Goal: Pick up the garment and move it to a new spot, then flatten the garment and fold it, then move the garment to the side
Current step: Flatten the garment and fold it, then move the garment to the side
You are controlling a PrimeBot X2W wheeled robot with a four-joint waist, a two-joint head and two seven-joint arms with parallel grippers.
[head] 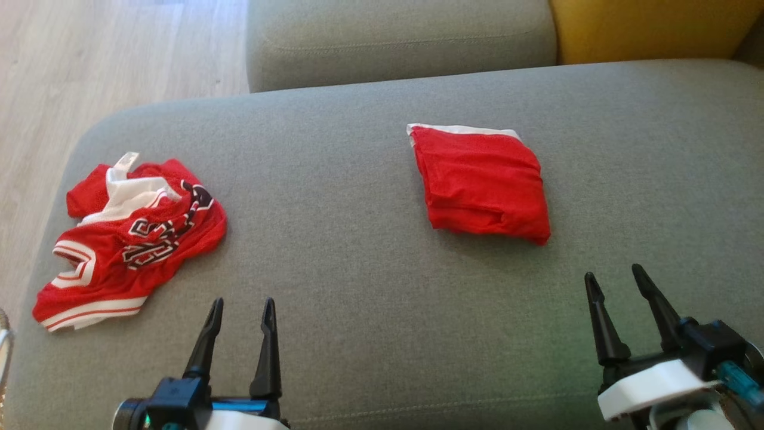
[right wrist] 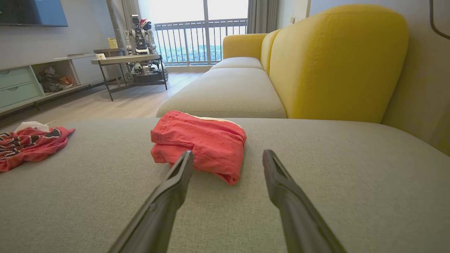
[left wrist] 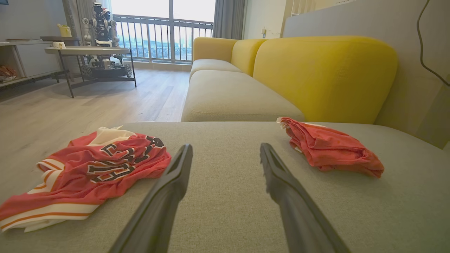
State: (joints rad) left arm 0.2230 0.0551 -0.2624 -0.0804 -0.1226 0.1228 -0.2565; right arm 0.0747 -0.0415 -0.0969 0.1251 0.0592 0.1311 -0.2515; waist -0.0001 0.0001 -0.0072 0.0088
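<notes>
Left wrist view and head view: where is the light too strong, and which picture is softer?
Left wrist view: the balcony window is blown out to white, and the wide lens stretches the left gripper large near the bottom edge. Head view: softer and grainier, even light; the folded red garment casts only a faint shadow on the grey cushion.

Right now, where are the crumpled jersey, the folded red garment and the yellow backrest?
crumpled jersey (head: 152, 237): head view, its black lettering.
folded red garment (head: 483, 185): head view, top layer's middle.
yellow backrest (left wrist: 323, 77): left wrist view, its front face.
</notes>
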